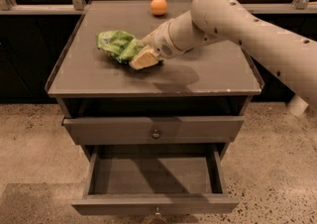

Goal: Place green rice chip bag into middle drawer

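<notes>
Green rice chip bag (119, 45) was found lying on the cabinet top (208, 77), left of centre. Gripper (143, 59) was pressed against the bag's right edge; grip state could not be told. Middle drawer (154, 203) was seen pulled open, upper drawer (114, 130) shut. Orange fruit (159, 6) was located near the back edge.

1 × desk (208, 74), centre of frame.
2 × drawers with knobs: one upper drawer (109, 130), shut, just below the desk top; one middle drawer (148, 176), pulled open, bottom centre of frame.
2 × round knob (156, 133), one on each drawer front.
1 × green rice chip bag (118, 44), upper left of centre.
1 × orange fruit (159, 6), top centre.
1 × robot arm (247, 29), coming in from the right edge.
1 × tool (144, 59), at the bag's right edge, left of centre.
</notes>
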You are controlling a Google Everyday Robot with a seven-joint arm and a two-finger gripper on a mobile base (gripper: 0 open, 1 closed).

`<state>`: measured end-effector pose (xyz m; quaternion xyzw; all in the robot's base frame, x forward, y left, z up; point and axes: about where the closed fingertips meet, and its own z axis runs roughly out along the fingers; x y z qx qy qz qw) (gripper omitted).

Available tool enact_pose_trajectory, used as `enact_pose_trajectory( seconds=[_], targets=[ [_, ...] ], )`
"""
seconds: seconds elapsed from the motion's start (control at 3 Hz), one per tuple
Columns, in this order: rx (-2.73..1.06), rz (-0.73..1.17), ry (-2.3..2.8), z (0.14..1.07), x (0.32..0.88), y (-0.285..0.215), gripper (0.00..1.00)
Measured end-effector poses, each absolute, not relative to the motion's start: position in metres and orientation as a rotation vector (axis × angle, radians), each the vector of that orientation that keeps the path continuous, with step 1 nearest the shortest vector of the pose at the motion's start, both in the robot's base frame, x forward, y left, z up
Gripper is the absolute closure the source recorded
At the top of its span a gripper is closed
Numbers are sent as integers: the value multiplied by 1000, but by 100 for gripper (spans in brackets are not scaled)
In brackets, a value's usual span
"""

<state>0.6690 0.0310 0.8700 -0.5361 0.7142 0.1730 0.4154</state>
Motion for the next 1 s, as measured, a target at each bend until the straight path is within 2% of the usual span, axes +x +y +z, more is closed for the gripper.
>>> enact_pose_trajectory(
  seconds=[0.33,0.67,1.0],
  targets=[
    [-1347,435,1794,870,669,31,88],
    [-1347,435,1794,870,669,31,100],
    [-1347,435,1794,870,669,31,100]
  ],
)
